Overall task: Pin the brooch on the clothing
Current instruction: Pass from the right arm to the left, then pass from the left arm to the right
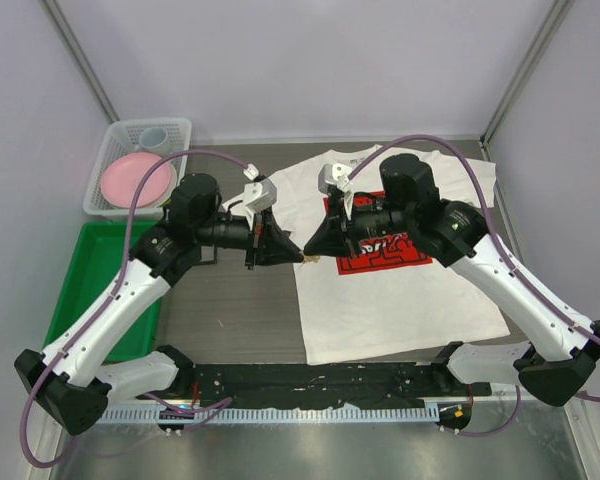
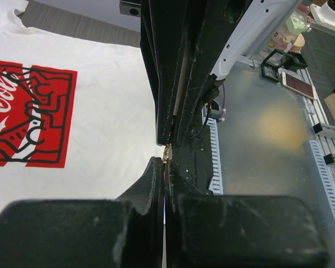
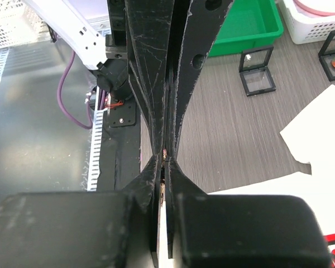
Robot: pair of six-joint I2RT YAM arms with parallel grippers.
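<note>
Gold glints where my two grippers meet tip to tip: the brooch (image 1: 305,258), tiny, is held high above the clothing (image 1: 400,300), at the edge nearest the left arm. My right gripper (image 1: 313,251) is clenched on it. My left gripper (image 1: 296,254) is pinched tight on it from the opposite side, with no gap between its fingers (image 2: 151,184). The white T-shirt lies flat on the table (image 1: 230,310), red print up, partly under the right arm.
</note>
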